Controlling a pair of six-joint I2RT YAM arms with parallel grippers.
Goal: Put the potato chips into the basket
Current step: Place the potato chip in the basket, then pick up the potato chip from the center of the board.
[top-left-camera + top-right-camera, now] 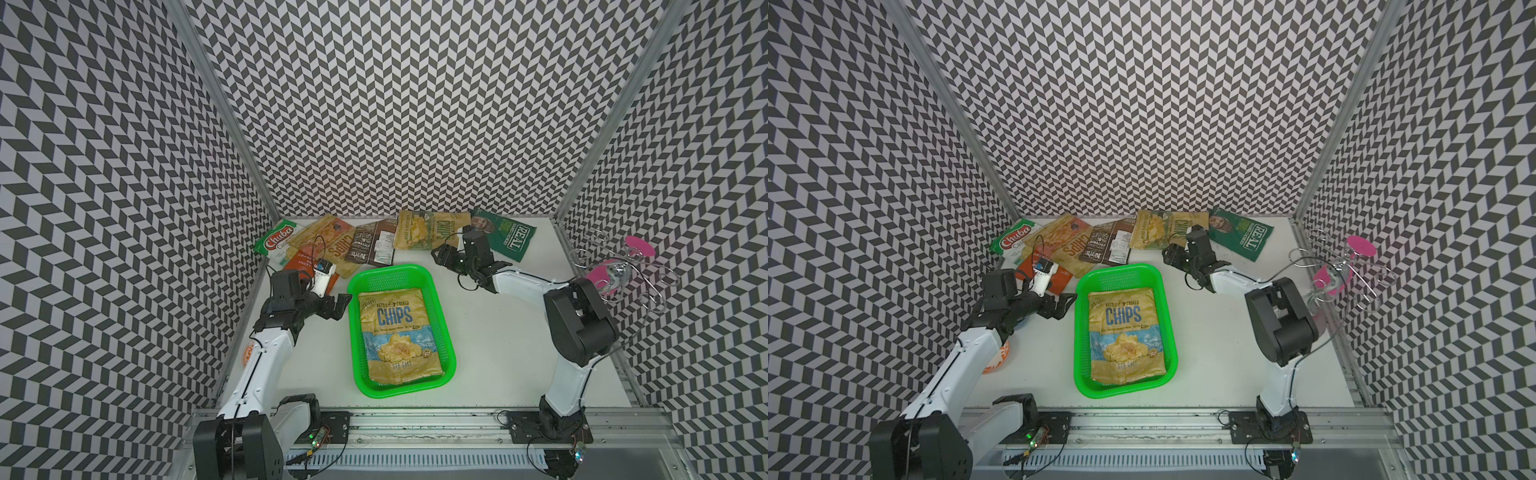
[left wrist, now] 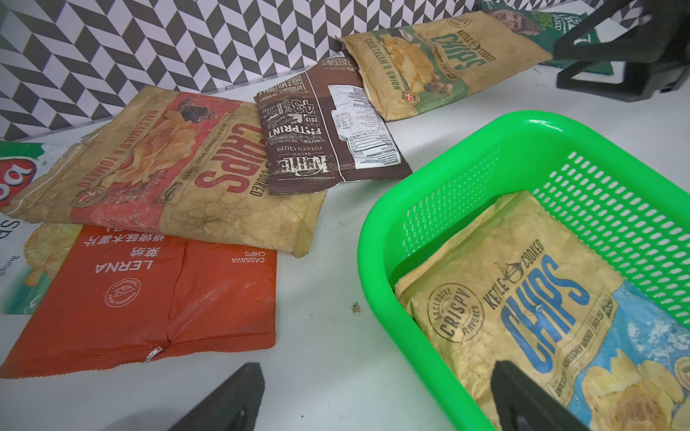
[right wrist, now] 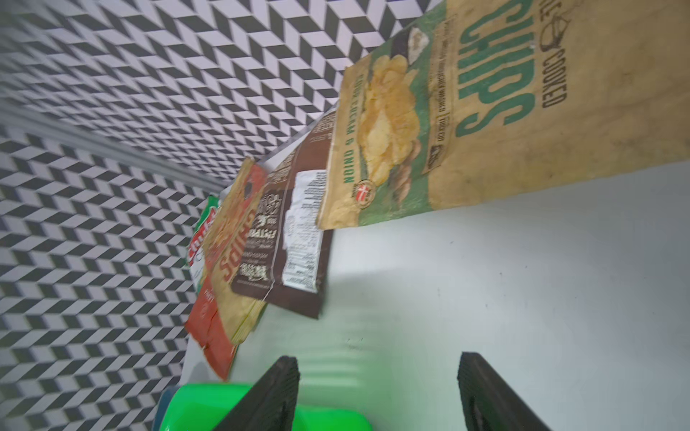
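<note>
The green basket [image 1: 386, 271] [image 1: 1121, 272] stands mid-table with one tan blue-print "CHIPS" bag [image 1: 397, 332] [image 2: 522, 306] lying flat inside. Other potato chips lie along the back wall: Chuba [image 1: 276, 243], tan red-print CHIPS [image 1: 328, 241], orange [image 1: 297, 262], brown Kettle [image 1: 372, 247], tan green-print CHIPS [image 1: 424, 235] [image 3: 485, 112] and dark green REAL [image 1: 505, 237]. My left gripper [image 1: 343, 305] [image 2: 377, 369] hangs open and empty over the basket's far left rim. My right gripper [image 1: 441, 257] [image 3: 377, 358] is open and empty above bare table, just in front of the tan green-print bag.
A wire stand with pink pieces [image 1: 619, 270] sits at the right edge beside the right arm's elbow. An orange-and-white object [image 1: 994, 361] lies under the left arm. Patterned walls close in on three sides, and a metal rail [image 1: 415, 424] runs along the front.
</note>
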